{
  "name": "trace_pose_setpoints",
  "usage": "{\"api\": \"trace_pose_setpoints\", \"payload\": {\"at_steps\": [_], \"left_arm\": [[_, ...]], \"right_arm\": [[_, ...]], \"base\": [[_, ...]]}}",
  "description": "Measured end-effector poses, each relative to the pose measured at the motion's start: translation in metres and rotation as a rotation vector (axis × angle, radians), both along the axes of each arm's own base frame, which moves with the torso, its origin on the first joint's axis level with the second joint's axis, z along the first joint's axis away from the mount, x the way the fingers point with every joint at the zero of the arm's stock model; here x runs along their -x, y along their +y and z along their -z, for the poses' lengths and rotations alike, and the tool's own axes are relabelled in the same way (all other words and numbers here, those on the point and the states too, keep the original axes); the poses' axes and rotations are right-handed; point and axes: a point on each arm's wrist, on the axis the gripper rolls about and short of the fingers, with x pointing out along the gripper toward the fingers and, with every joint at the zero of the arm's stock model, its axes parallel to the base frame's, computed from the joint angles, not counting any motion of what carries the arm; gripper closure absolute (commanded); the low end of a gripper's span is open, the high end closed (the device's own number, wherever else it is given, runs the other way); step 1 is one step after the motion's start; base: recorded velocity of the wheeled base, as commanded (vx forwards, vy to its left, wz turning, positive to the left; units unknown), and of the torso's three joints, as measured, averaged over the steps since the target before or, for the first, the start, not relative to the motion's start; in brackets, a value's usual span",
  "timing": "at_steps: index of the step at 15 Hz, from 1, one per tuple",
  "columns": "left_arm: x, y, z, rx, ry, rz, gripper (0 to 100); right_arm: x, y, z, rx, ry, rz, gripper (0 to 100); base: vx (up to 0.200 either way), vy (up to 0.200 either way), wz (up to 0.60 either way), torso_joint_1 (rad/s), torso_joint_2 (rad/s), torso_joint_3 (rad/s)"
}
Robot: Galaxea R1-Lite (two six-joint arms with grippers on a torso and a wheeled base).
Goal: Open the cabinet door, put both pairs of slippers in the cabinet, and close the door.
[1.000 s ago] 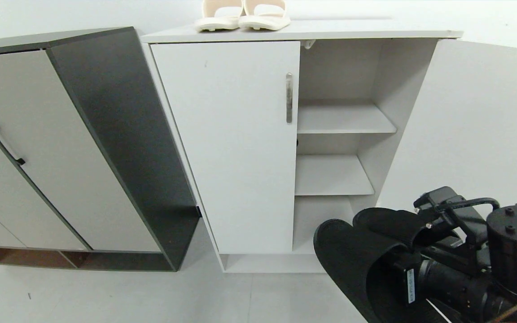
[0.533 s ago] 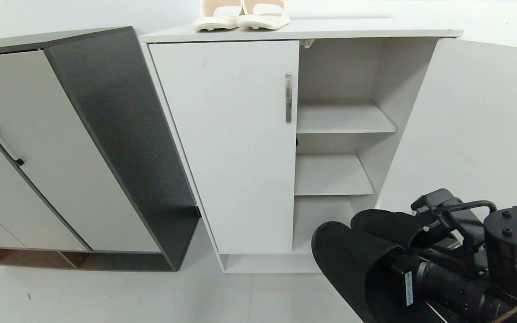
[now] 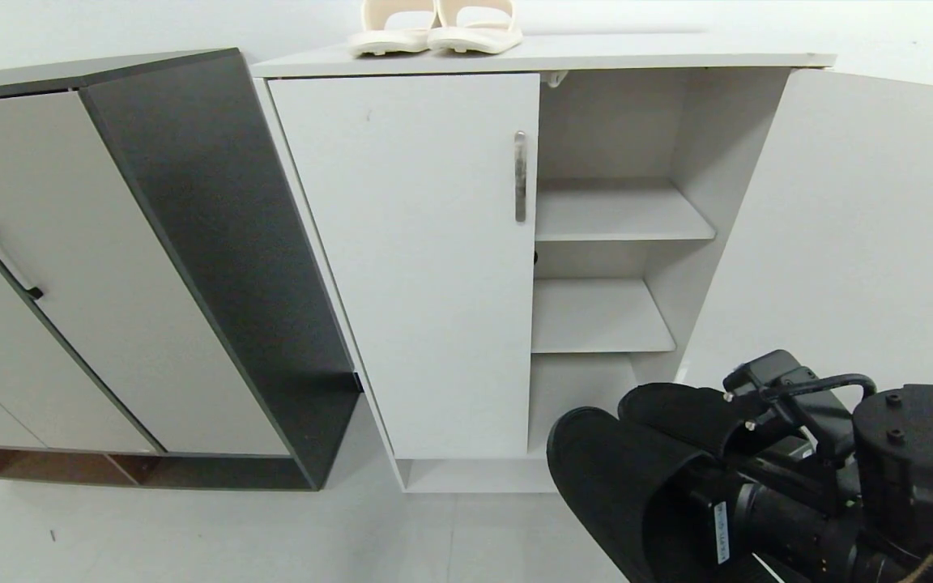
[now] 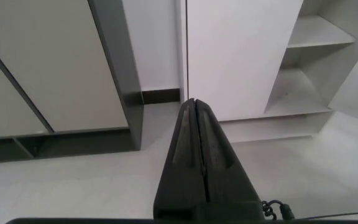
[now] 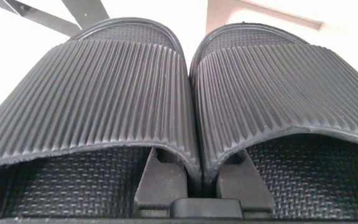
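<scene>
while the right door (image 3: 863, 227) of the white cabinet (image 3: 726, 154) stood open, the black slippers (image 3: 636, 478) were held side by side, clamped by the right gripper (image 5: 194, 186), low before the bottom compartment. cream slippers (image 3: 434, 32) were noted atop the cabinet. the left gripper (image 4: 193, 124) was recorded with fingers pressed together, nothing held, above the floor (image 4: 73, 180).

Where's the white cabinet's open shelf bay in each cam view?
Head view: open shelves right of the closed white door, beyond the black slippers.
Left wrist view: shelves beyond the shut left pincer, beside the same door.
Right wrist view: black slippers clamped in the right pincer, close up; the pale surface past them is too little to tell.
Shared landmark: the white door's edge.
</scene>
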Motion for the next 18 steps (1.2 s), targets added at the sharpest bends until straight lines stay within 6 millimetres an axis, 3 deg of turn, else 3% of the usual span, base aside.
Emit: {"api": "trace_pose_setpoints", "payload": {"at_steps": [8, 16, 18], "left_arm": [[0.0, 0.0, 0.0, 0.035, 0.0, -0.014, 100], [0.0, 0.0, 0.0, 0.037, 0.001, -0.014, 100], [0.0, 0.0, 0.0, 0.037, 0.002, -0.013, 100]], "right_arm": [[0.002, 0.009, 0.002, -0.003, 0.009, -0.018, 100], [0.006, 0.02, 0.004, -0.005, -0.007, -0.028, 100], [0.003, 0.025, 0.006, -0.008, -0.001, -0.017, 100]], "base": [[0.0, 0.0, 0.0, 0.0, 0.0, 0.0], [0.0, -0.2, 0.0, 0.005, 0.0, 0.004], [0.0, 0.0, 0.0, 0.0, 0.0, 0.0]]}}
